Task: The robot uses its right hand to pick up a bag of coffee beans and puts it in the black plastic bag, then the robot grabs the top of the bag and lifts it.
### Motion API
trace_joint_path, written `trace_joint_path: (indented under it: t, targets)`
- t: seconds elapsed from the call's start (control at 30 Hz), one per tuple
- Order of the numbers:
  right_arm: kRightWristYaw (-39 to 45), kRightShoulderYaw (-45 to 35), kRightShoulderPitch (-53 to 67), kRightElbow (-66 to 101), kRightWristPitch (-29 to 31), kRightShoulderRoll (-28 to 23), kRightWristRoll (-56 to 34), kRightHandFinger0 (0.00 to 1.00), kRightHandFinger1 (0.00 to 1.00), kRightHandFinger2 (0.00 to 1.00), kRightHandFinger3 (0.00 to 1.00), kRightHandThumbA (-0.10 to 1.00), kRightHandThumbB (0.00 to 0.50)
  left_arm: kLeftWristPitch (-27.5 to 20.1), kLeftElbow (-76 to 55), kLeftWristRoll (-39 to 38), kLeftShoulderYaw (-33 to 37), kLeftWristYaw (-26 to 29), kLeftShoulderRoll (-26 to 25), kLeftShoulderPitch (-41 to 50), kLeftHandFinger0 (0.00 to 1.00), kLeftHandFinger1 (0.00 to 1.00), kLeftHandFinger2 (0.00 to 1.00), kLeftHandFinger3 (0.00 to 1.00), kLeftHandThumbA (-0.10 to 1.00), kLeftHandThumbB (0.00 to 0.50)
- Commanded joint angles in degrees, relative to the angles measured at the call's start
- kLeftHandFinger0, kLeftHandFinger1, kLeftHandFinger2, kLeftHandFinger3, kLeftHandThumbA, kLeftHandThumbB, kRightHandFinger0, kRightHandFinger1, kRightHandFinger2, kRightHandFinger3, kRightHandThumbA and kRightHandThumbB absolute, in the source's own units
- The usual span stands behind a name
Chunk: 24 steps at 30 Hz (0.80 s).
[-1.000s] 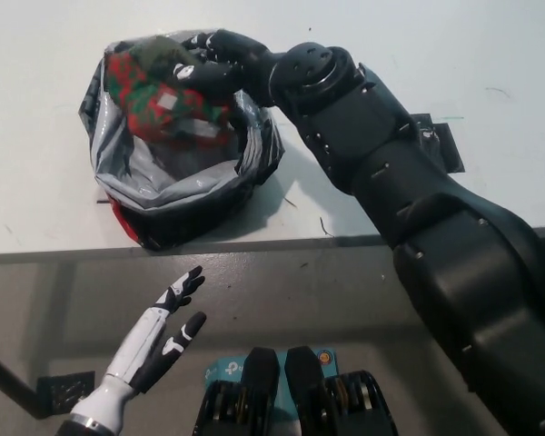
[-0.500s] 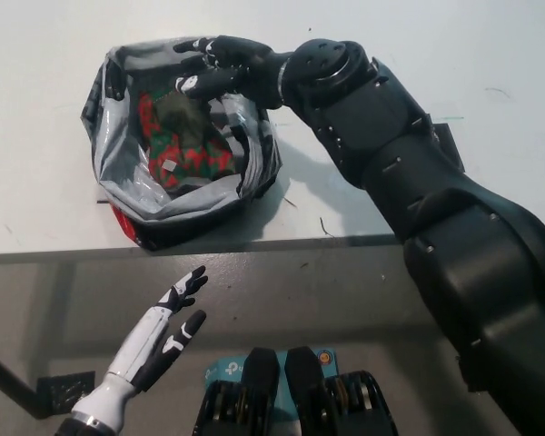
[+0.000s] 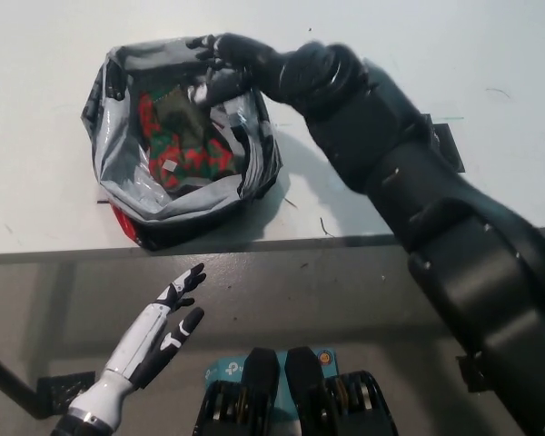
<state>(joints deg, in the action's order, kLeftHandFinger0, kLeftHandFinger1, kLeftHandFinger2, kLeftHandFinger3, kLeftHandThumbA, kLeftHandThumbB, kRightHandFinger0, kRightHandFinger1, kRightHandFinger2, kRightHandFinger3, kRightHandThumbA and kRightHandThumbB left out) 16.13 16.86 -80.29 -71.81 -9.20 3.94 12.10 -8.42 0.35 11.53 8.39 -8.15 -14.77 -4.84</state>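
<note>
Inside black plastic bag, coffee bag, seemingly half-hidden.

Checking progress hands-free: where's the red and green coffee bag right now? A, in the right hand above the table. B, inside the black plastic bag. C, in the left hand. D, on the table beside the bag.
B: the coffee bag lies inside the open black plastic bag, apart from the right hand at the rim.
</note>
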Motion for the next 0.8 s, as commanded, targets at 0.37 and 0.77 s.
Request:
trace_joint_path:
  t: [0.37, 0.77]
  targets:
    - [-30.5, 15.7, 3.6, 12.6, -2.1, 2.0, 21.6, 1.0, 1.0, 1.0, 1.0, 0.97, 0.475, -0.6, -2.4, 1.0, 0.9, -1.9, -1.8, 0.6, 0.93, 1.0, 1.0, 1.0, 1.0, 0.19]
    - [-31.8, 15.0, 5.6, 18.8, -2.4, 0.6, 22.5, 1.0, 1.0, 1.0, 1.0, 0.88, 0.452, -1.2, -2.5, 1.8, 1.2, -2.0, -2.2, 1.5, 0.91, 0.98, 1.0, 1.0, 1.0, 0.183]
